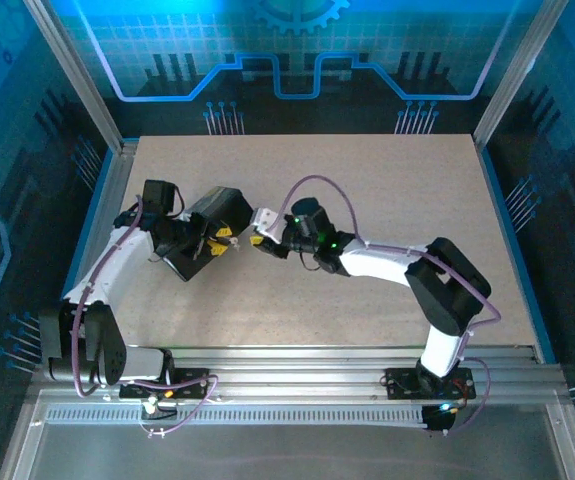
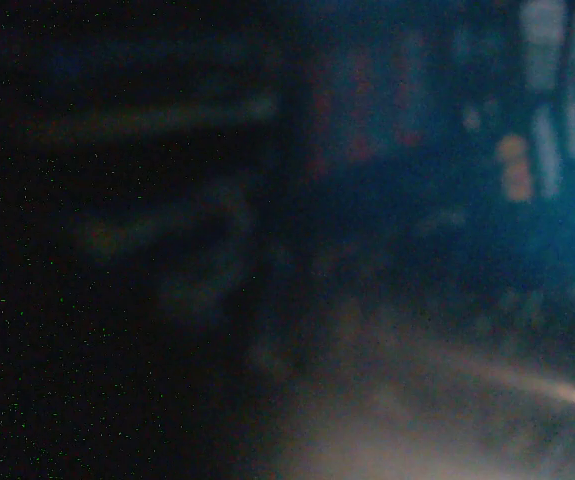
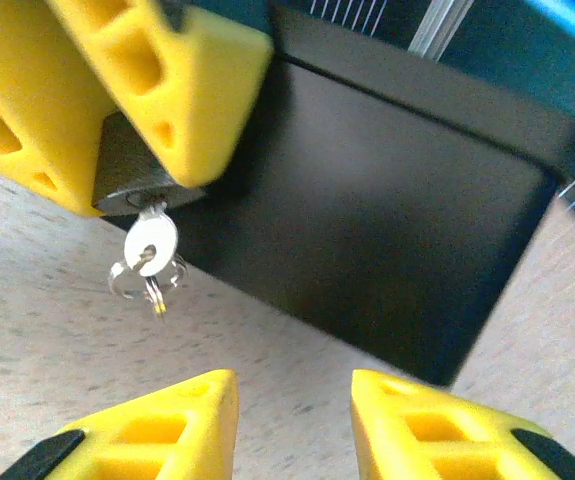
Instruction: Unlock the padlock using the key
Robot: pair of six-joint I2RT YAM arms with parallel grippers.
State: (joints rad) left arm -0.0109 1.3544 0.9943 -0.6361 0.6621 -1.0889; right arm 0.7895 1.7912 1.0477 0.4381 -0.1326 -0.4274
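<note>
The left fingers [image 3: 172, 75] clamp the padlock [image 3: 127, 175]; the inserted key [image 3: 152, 242] points its bow right, toward the open, empty right fingers [image 3: 207, 410] just beside it.

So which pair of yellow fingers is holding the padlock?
The left gripper, upper left in the right wrist view: it is clamped on the padlock, with the key hanging from it. The right gripper, below, is open and empty.
</note>
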